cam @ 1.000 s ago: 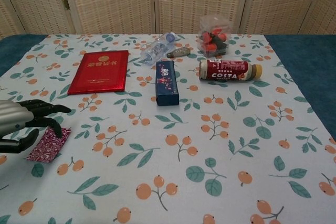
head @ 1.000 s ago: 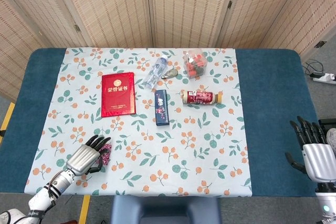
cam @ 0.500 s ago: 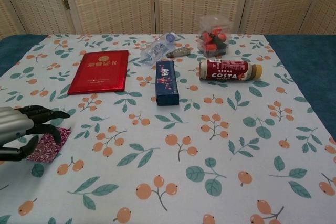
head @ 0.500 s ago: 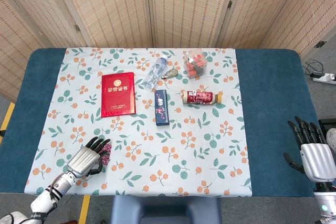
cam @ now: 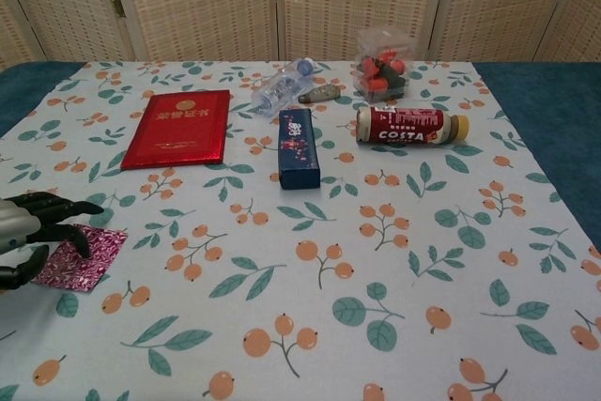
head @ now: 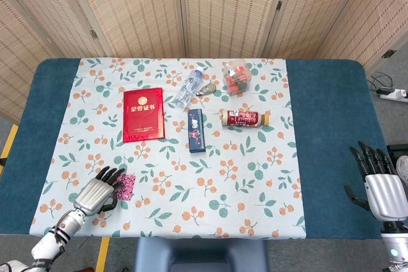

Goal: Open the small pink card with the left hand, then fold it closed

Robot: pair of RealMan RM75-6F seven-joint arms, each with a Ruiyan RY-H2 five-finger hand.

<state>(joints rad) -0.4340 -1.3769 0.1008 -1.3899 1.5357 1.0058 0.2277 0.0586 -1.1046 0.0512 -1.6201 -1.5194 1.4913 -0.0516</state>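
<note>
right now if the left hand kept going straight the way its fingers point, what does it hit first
The small pink card. The left hand points toward the table's middle, and the card lies flat right at its fingertips, which seem to overlap its near edge. Whether they touch it or hover just above is unclear.

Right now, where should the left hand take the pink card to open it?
Probably the left edge of the pink card, the side nearest the left hand. The card lies flat and closed on the tablecloth, so fingers must take it at its left and draw it open to the left.
</note>
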